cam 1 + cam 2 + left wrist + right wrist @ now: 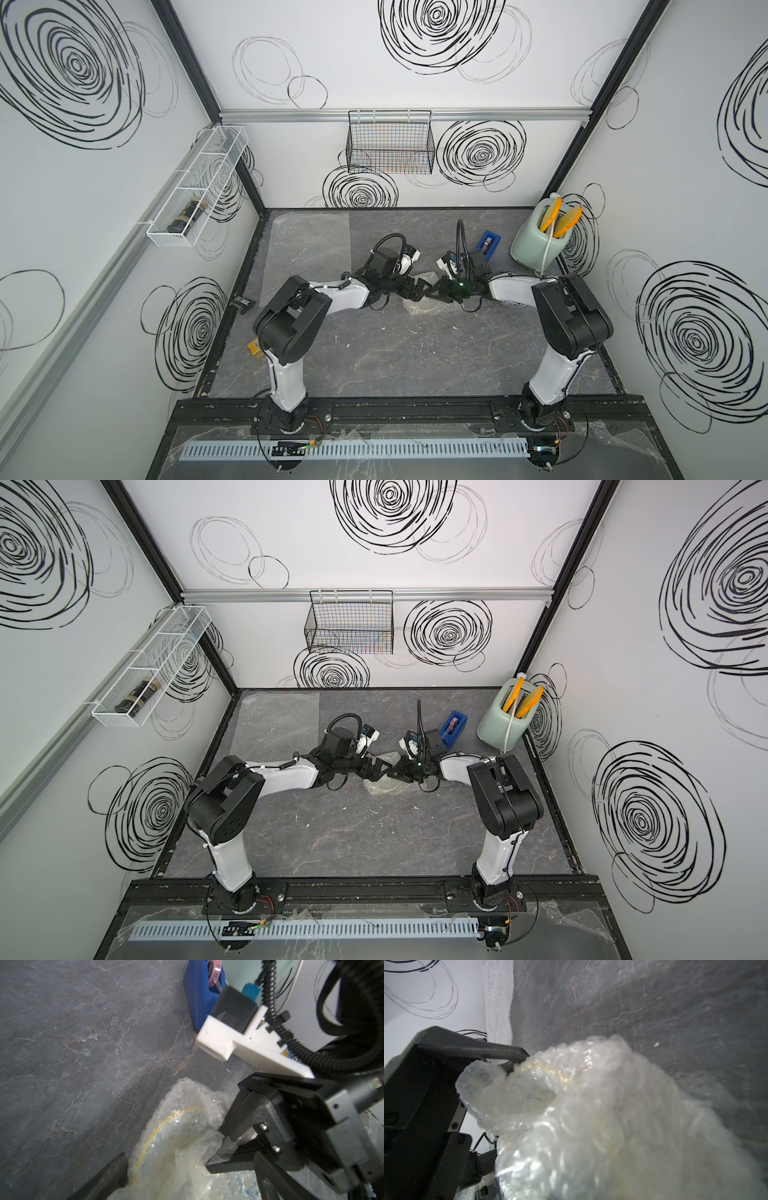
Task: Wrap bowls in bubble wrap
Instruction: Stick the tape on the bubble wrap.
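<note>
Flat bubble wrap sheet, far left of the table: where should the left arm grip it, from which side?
Grip the flat bubble wrap sheet at its right edge, the one nearest the open left gripper. It lies flat on the table, so nothing stands up to pinch: probably come from above at that edge, one jaw scraping under the film.

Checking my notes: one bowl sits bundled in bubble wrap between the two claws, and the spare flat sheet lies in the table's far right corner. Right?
Not quite. The spare flat sheet lies in the far left corner, as both top views show. The rest stands: the wrapped bowl sits between the left claw and the right claw.
</note>
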`<action>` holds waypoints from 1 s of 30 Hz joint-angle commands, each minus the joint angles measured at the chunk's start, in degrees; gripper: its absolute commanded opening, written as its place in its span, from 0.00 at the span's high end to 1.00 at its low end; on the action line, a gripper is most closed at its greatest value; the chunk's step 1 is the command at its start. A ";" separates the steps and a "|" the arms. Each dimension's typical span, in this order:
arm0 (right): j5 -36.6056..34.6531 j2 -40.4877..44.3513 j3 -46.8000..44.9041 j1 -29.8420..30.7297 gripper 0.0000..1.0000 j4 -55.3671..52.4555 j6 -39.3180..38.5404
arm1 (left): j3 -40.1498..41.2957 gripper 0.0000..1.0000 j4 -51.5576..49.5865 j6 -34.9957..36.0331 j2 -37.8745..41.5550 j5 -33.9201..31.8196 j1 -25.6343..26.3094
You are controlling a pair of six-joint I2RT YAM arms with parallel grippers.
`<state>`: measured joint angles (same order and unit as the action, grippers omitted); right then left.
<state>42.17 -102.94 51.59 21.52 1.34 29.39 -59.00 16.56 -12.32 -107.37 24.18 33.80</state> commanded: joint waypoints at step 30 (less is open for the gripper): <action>-2.51 -0.35 0.97 1.08 1.00 -3.48 -1.79 | -5.81 0.29 -0.03 -2.76 -10.06 -6.62 -0.11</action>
<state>41.41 -103.02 52.45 22.37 0.54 29.08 -65.12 14.76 -14.28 -115.26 19.00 33.61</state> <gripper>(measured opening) 0.058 0.711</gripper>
